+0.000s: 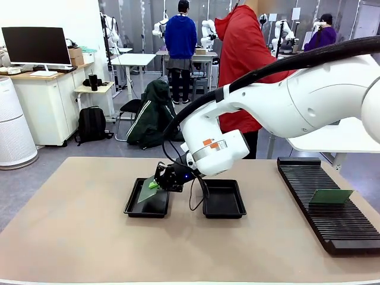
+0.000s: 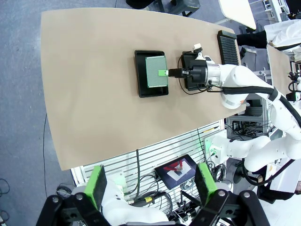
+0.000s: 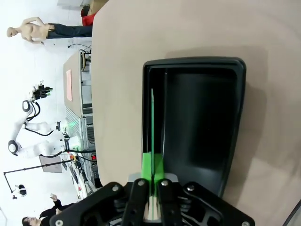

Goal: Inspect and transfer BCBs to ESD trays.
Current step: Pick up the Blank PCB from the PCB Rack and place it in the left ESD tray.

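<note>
— Counting it up, what do you have on the table?

— Two ESD trays side by side near the middle, the left tray (image 1: 133, 209) and the right tray (image 1: 224, 200), and two green boards. The first BCB (image 1: 147, 190) is clamped by one edge in my right gripper (image 1: 155, 184), with the jaws closed on it. It hangs tilted over the left tray, and I cannot tell whether it touches the floor. The second BCB (image 1: 331, 196) stands on edge in the long black rack (image 1: 332, 228) at the table's right end.

— And your other tool?

— My left gripper (image 2: 150, 184) is high above the table with its green pads (image 2: 97, 186) wide apart and nothing between them.

— What about the surface and the room?

— One plain tan table (image 1: 71, 237) on a grey floor. At the far left is a desk with a monitor (image 1: 35, 46), with a black backpack (image 1: 92, 124) beside it and a dark green jacket (image 1: 153, 113) over a chair.

— Is anything in the way?

— My right arm crosses in front of a person in red (image 1: 243, 53) at the far side, and its cable loops down between the trays.
</note>
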`<state>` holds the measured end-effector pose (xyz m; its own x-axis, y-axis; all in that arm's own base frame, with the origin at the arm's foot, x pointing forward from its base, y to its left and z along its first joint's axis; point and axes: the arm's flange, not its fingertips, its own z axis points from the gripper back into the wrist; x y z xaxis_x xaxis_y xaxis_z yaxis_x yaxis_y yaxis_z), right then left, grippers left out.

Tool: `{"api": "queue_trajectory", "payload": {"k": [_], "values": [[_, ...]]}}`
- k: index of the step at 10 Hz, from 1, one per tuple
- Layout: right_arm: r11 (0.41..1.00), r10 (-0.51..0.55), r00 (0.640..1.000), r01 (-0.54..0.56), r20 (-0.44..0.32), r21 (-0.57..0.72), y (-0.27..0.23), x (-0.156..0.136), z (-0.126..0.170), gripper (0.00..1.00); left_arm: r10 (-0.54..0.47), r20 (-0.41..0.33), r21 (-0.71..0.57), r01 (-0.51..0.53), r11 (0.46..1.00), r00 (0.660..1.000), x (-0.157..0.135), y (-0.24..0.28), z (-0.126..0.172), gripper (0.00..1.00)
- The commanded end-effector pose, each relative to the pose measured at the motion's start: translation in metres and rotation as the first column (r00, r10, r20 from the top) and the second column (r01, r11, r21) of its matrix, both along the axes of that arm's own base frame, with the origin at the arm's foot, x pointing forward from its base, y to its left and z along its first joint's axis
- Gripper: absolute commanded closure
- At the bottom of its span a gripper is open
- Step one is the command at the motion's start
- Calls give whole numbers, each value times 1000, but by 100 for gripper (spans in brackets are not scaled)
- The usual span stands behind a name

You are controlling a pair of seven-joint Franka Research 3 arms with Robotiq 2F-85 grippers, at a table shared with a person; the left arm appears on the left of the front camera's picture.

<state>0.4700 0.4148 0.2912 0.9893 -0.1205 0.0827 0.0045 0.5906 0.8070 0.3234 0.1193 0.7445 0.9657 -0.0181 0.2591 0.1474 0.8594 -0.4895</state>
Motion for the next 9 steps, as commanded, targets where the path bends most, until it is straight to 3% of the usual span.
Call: {"api": "queue_trajectory", "payload": {"k": [1,5,9], "values": [[1000,-19,1000,19,13,-10,13,-1,-7,97,0,1,-8,0,1000,1000,0,0,-1,0],[999,-6,999,5,-34,-32,19,-1,-15,97,0,1,-8,0,1000,1000,0,0,-1,0],[1000,2,1000,-3,-16,-10,11,-4,-14,97,0,1,-8,0,1000,1000,0,0,-1,0]]}}
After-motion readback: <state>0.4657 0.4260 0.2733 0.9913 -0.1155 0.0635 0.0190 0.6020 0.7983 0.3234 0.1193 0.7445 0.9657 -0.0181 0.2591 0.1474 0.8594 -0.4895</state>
